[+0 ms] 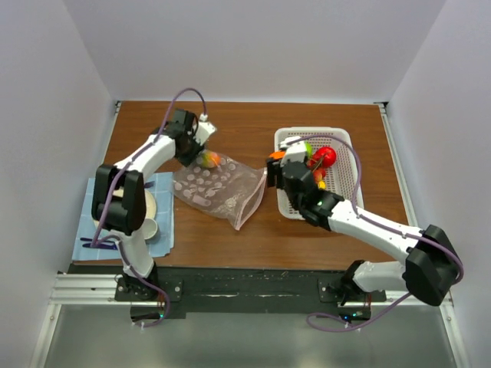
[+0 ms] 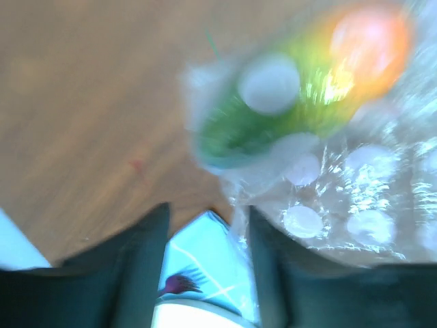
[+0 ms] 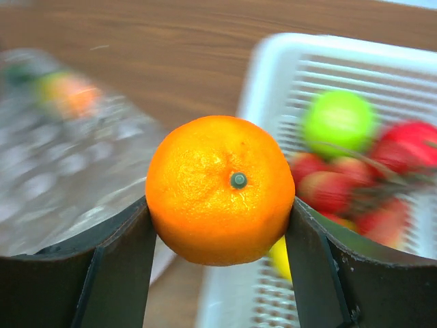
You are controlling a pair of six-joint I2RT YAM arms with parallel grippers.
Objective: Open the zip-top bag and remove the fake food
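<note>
The right pincer (image 3: 220, 205) clamps a round, dimpled plastic orange (image 3: 220, 184) at the edge of the white mesh basket (image 1: 314, 131), which holds glossy red and green fruit (image 1: 324, 156). The clear, crinkly bag (image 1: 219, 188), dotted with pale spots, lies on the wood-grain counter (image 1: 322, 238). A smooth green-and-orange mango (image 1: 209, 159) sits inside its far corner, where the left pincer (image 2: 208, 225) stands part-open, gripping nothing.

The left arm (image 1: 142, 157) rises from its base, bends at the elbow and reaches forward. The left gripper (image 2: 205, 222) tilts downward with its fingers (image 2: 133, 260) parted. The right arm (image 1: 368, 226) stretches forward and to the left, and the right gripper (image 3: 220, 212) clamps an orange (image 3: 220, 184) between both fingers.
</note>
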